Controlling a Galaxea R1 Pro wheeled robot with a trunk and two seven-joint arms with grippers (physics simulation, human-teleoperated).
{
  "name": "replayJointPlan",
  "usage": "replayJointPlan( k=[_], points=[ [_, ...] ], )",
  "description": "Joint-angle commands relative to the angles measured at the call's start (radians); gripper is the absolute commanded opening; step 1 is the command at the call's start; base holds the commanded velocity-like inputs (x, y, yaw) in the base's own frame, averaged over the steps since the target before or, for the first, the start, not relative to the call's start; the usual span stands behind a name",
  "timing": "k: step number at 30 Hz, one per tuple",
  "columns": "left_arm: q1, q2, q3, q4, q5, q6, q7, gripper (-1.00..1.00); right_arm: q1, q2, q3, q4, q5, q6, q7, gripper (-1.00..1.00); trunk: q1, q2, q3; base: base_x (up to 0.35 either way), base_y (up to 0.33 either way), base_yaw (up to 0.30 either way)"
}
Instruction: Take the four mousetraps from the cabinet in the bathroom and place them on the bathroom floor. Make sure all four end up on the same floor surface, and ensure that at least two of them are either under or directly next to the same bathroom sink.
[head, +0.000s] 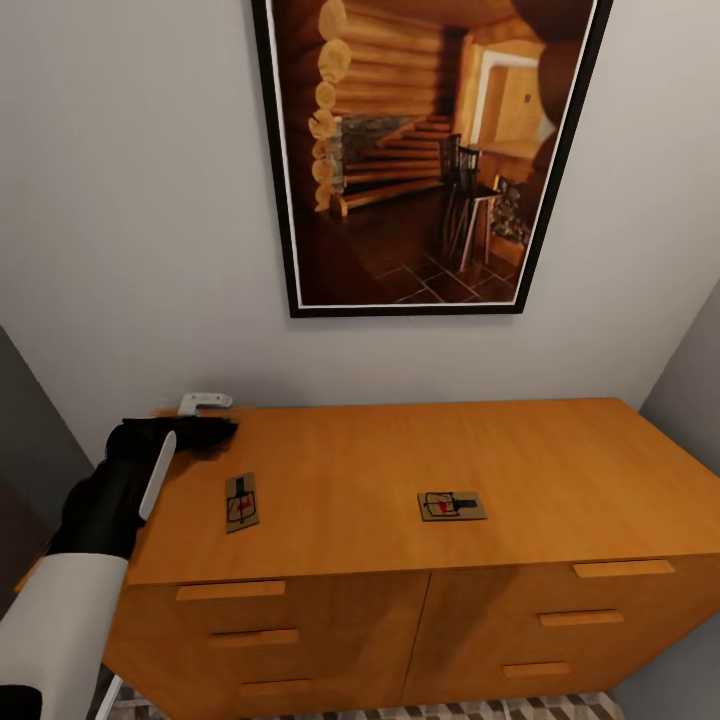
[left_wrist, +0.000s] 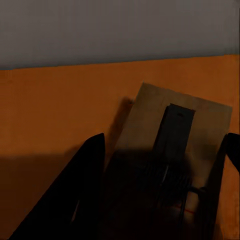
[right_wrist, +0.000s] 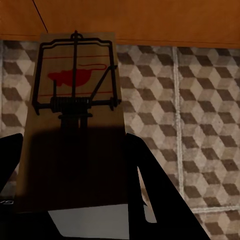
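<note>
The head camera looks down on the orange-brown cabinet against a grey wall, with a framed picture of a log-cabin interior hanging above it. Two mousetraps lie flat on the tabletop: one toward the left, lying lengthwise front to back, and another near the middle, turned sideways, the two well apart. A strip of the patterned bathroom floor peeks out below the drawer fronts.

The left arm reaches in from the lower left, and the left hand sits low over the back left corner of the tabletop. A small white thing shows just behind it by the wall; what it is I cannot tell. Through the left wrist camera, a third mousetrap lies on the orange wood with a dark finger on either side of it, the board between them. The fingers are spread about as wide as the board; whether they actually grip it, I cannot tell.

Over at the right wrist camera, the right hand holds a fourth mousetrap between its dark fingers, red spot and wire frame clear at the far end. Beyond it are the cube-patterned floor tiles and the cabinet's orange edge.
</note>
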Motion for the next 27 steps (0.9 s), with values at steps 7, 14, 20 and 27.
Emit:
replayJointPlan(
  k=[7,14,20,27],
  points=[
    [-0.001,0.001,0.002,-0.112,-0.003,0.011,-0.002,-1.00,-0.001,0.001,0.009,0.001,-0.012,-0.004,-0.005,-1.00,0.000,0.000,-0.001,0.000,0.000,0.000],
    [-0.001,0.002,0.003,-0.165,-0.003,0.015,-0.002,-1.00,-0.001,0.001,0.009,0.001,-0.012,-0.004,-0.005,-1.00,0.000,0.000,-0.001,0.000,0.000,0.000],
    [-0.001,0.002,0.003,-0.171,-0.002,0.017,-0.001,-1.00,-0.001,0.001,0.009,0.001,-0.012,-0.004,-0.005,-1.00,0.000,0.000,-0.001,0.000,0.000,0.000],
    [-0.001,0.002,0.003,-0.165,-0.001,0.017,-0.001,-1.00,-0.001,0.001,0.009,0.000,-0.012,-0.004,-0.005,-1.00,0.000,0.000,-0.001,-0.069,0.000,0.000]
  ],
)
